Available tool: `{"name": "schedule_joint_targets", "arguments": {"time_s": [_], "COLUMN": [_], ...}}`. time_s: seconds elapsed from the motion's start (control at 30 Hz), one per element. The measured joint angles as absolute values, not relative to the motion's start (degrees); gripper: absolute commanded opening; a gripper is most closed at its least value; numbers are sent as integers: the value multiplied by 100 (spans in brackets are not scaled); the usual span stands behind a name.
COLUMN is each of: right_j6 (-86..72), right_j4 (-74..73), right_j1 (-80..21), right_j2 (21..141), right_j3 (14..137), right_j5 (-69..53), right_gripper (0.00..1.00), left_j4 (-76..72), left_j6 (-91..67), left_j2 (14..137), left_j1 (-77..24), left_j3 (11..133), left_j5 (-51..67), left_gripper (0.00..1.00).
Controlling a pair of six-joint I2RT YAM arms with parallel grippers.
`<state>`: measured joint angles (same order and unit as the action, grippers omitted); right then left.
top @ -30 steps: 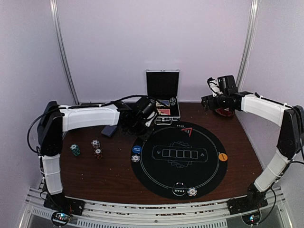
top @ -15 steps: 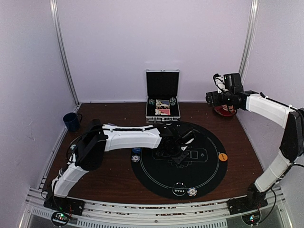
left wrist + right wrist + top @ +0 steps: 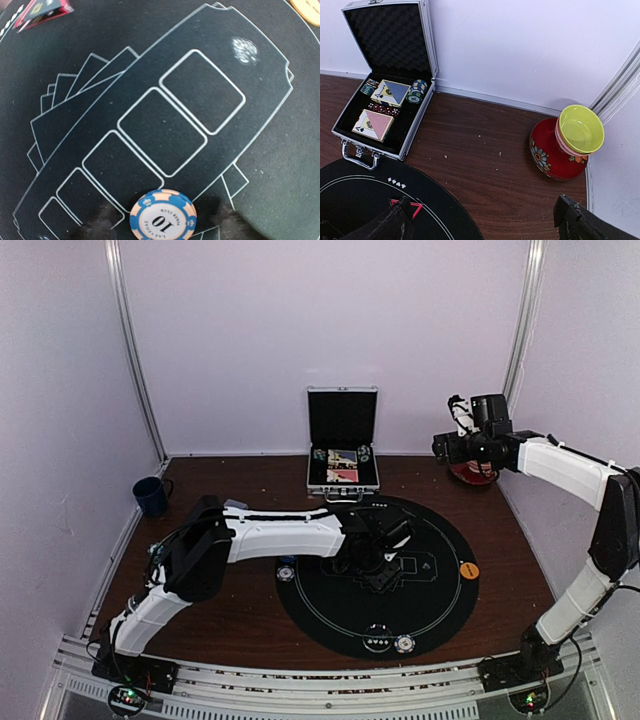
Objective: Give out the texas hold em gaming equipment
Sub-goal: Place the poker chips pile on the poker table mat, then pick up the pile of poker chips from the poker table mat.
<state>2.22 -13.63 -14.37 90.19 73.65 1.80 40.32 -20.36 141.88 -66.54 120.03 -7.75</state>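
A blue-and-cream poker chip (image 3: 162, 217) marked 10 lies flat on the black round mat (image 3: 440, 605), just below the row of printed card boxes. My left gripper (image 3: 164, 231) straddles it, its blurred dark fingertips (image 3: 106, 220) standing off either side with a gap, so it is open; from above, the left gripper (image 3: 385, 575) is over the mat's middle. More chips (image 3: 287, 573) (image 3: 403, 644) and an orange button (image 3: 468, 569) sit on the mat's rim. My right gripper (image 3: 485, 225) hangs open and empty at the back right.
The open silver case (image 3: 350, 127) at the back holds two card decks (image 3: 395, 92) and chip stacks (image 3: 417, 91). A red plate with a yellow-green bowl (image 3: 580, 128) stands in the back right corner. A dark blue mug (image 3: 150, 495) sits at the left.
My left arm swung from beside the case to the mat's middle, and its jaws have now parted from the chip. The right arm shifted slightly right, still open.
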Motion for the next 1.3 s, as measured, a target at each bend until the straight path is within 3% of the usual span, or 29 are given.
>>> {"name": "schedule_joint_targets", "arguments": {"time_s": [0.07,0.4,0.7,0.8,1.1,1.3], "right_j6": [250,558,1188,1444,1658,1793], "right_j4": [-1402,-2429,-3492,-3992,-4176,-4246], "right_j1": [-1437,-1522,-3218,-4038,-4309,-4510], "right_j2": [9019,8807,8954,9671,10569,10901], "right_j3": [7369,8012,7896,7856,7649,7531], "right_j5": [161,-515,-788,-1037,-932,-950], "right_gripper": [100,100,100,100,100,99], "left_j4": [4040,4491,4379,4351,4001,3701], "left_j6": [-2036,-2163,-2434,-2508,-2493,-2410], "left_j2": [14186,13371,9966,8674,7363,7299], "left_j1": [-6654,-6626,-5736,-5037,-4803,-4766], "left_j3": [12020,11830,9181,7408,5852,5625], "left_j5": [-768,-1361,-2064,-2196,-2255,-2241], "left_gripper": [98,98,98,98,98,98]}}
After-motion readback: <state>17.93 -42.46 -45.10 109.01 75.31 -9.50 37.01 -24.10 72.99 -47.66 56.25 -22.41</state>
